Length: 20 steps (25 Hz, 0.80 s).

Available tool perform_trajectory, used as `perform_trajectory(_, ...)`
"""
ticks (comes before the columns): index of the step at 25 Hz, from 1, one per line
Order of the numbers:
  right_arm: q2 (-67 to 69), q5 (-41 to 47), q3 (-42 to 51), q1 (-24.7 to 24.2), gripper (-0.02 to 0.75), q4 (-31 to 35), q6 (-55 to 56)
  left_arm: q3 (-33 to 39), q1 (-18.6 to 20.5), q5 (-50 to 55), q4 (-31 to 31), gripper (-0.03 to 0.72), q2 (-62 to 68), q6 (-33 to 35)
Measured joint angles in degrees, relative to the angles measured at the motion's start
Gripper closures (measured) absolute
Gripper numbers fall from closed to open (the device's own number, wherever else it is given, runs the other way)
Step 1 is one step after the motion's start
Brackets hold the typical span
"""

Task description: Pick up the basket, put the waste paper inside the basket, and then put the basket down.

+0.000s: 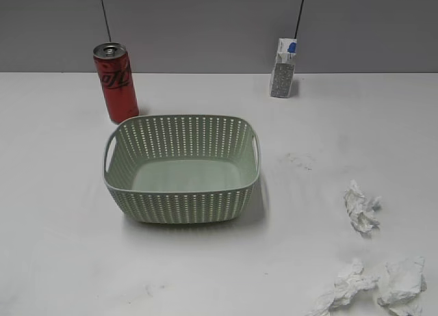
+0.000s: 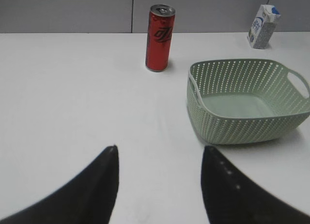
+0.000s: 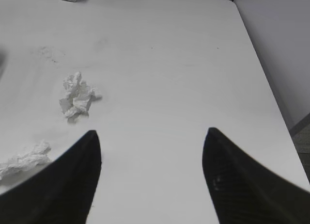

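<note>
Both my grippers, left gripper [image 2: 160,149] and right gripper [image 3: 151,132], hang spread apart, holding nothing; I see 3 waste paper wads [image 1: 361,208] right of the basket [image 1: 182,168].

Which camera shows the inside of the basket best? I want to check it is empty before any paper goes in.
The exterior view: it looks down into the whole basket, floor bare. The left wrist view shows the basket at its right edge, its floor also bare. The right wrist view shows none of it.
</note>
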Motion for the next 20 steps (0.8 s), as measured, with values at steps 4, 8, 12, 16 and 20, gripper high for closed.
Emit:
perform_trajectory(4, 0.0, 0.0, 0.0, 0.0, 0.238, 0.0, 0.0, 0.0, 0.0, -0.5, -0.1, 0.27, 0.0, 0.0)
perform_trajectory(8, 0.0, 0.0, 0.0, 0.0, 0.238, 0.0, 0.0, 0.0, 0.0, -0.6, -1.1, 0.27, 0.0, 0.0)
perform_trajectory(12, 0.0, 0.0, 0.0, 0.0, 0.238, 0.0, 0.0, 0.0, 0.0, -0.6, -1.3, 0.27, 0.0, 0.0)
perform_trajectory(16, 0.0, 0.0, 0.0, 0.0, 0.238, 0.0, 0.0, 0.0, 0.0, -1.1, -1.7, 0.242, 0.1, 0.0)
perform_trajectory(20, 0.0, 0.0, 0.0, 0.0, 0.238, 0.0, 0.0, -0.1, 0.0, -4.6, -4.2, 0.141, 4.5, 0.0)
